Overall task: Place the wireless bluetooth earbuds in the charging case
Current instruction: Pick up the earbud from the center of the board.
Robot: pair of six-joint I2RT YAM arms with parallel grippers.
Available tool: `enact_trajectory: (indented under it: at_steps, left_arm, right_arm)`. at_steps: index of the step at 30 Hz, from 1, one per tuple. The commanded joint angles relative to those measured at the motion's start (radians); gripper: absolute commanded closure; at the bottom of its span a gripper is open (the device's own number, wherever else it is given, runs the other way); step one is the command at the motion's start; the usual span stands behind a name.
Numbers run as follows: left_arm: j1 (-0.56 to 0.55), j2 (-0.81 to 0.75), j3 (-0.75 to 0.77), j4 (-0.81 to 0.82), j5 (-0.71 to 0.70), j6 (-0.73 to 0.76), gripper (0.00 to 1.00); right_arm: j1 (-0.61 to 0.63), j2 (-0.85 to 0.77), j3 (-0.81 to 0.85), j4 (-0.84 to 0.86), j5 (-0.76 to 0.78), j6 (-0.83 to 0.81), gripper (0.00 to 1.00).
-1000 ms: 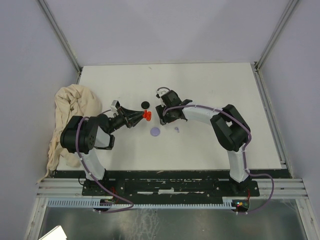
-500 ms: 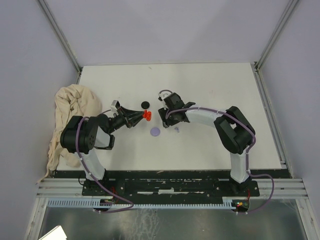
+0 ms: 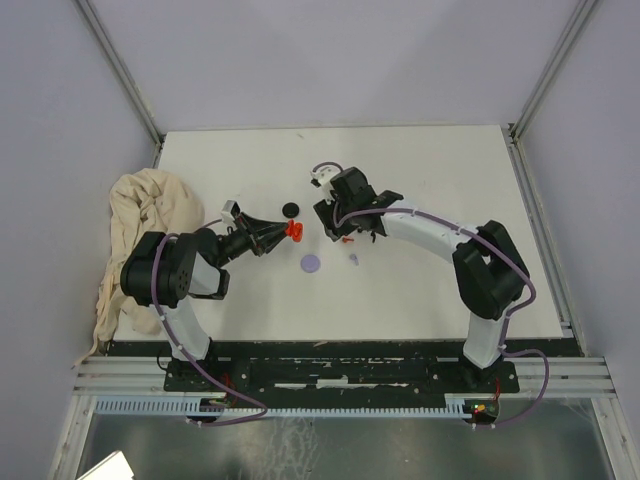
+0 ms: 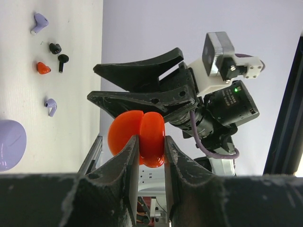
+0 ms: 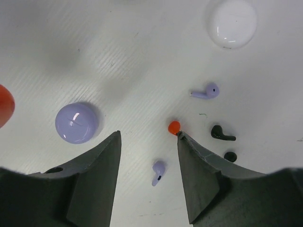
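We are counting four cases (image 5: 232, 22) (image 3: 290, 209), one a red case (image 4: 139, 138), and five earbuds near the lilac case (image 5: 75, 123): two lilac (image 5: 205, 92) (image 5: 158, 171), two black (image 5: 222, 134) (image 5: 230, 156), one red (image 5: 174, 126).

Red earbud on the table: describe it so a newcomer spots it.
In the right wrist view, find the round lilac plastic disc on the white table. To its right lies a cluster of tiny stemmed earbuds. The target is the lone red earbud; its neighbours are lilac or black.

Red charging case (image 4: 142, 137) raised, seemingly open; red earbud (image 5: 174, 126), lilac earbuds (image 5: 207, 91), black earbuds (image 5: 221, 134) lying loose
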Motion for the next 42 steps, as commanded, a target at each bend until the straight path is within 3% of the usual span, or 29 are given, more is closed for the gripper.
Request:
enact_trajectory:
  at_steps: [1, 12, 42]
  left_arm:
    - [0.007, -0.028, 0.005, 0.135, 0.015, 0.037, 0.97]
    - [0.007, -0.039, -0.005, 0.134, 0.013, 0.037, 0.97]
    - [0.006, -0.031, -0.009, 0.136, 0.011, 0.037, 0.97]
  right_arm:
    - [-0.017, 0.046, 0.100, -0.129, -0.018, -0.152, 0.41]
    - [-0.056, 0.149, 0.194, -0.259, -0.072, -0.346, 0.40]
    - [-0.066, 0.257, 0.200, -0.172, -0.086, -0.367, 0.48]
